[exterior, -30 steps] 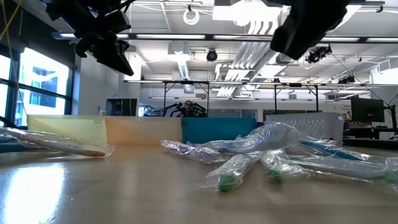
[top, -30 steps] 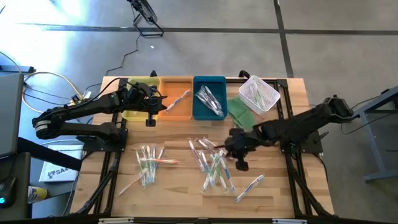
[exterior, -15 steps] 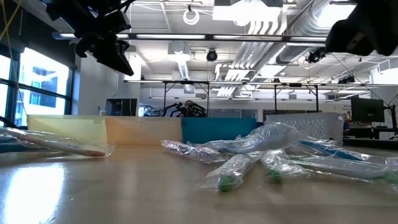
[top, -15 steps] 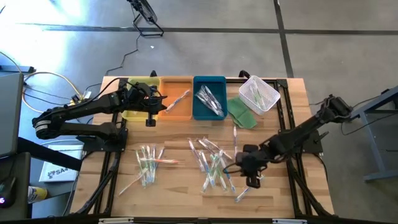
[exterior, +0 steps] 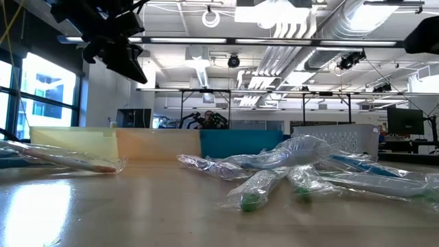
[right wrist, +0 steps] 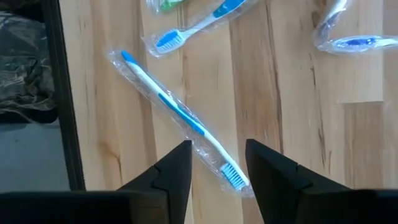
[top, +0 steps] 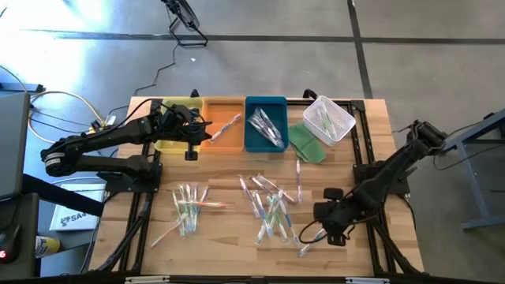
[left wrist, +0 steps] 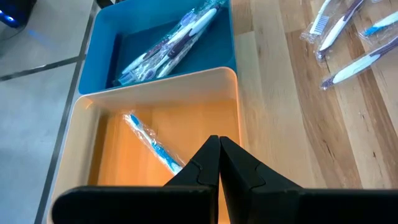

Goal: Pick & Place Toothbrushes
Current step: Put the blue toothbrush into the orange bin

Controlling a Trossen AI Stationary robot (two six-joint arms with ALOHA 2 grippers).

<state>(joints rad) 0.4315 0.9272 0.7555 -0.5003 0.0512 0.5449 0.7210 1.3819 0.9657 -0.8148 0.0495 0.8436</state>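
Right gripper (right wrist: 214,165): fingers parted, nothing between them, poised over a blue-and-white toothbrush (right wrist: 180,121) lying slantwise in its clear wrapper on the bare table (right wrist: 280,93). In the high view, sits low at the near right of the table (top: 371,244), right gripper (top: 330,225) just beside the lone toothbrush (top: 312,233) at the edge of the middle pile (top: 272,209).

Changed within the last second: fingers went from shut to parted, and the arm swung from the table's middle, near the green cloth (top: 306,143), down to the near right. Out of the low view now but for a dark corner at upper right, where a second ago it filled the top. Reads as the approach to a fresh pick: open, lined up, not yet down on the brush.

Left gripper (left wrist: 219,163): fingers pressed together, holding nothing, hovering over the orange tray (left wrist: 231,93) with one wrapped toothbrush (left wrist: 150,143) lying in it. Unmoved across all three moments. Blue tray (left wrist: 102,43) beside it holds several wrapped brushes.

Elsewhere unchanged: a second pile (top: 187,207) at the near left, yellow tray (top: 175,106) far left, white basket (top: 329,118) far right with a few brushes in it. Most brushes still on the table, so the sorting looks far from done.
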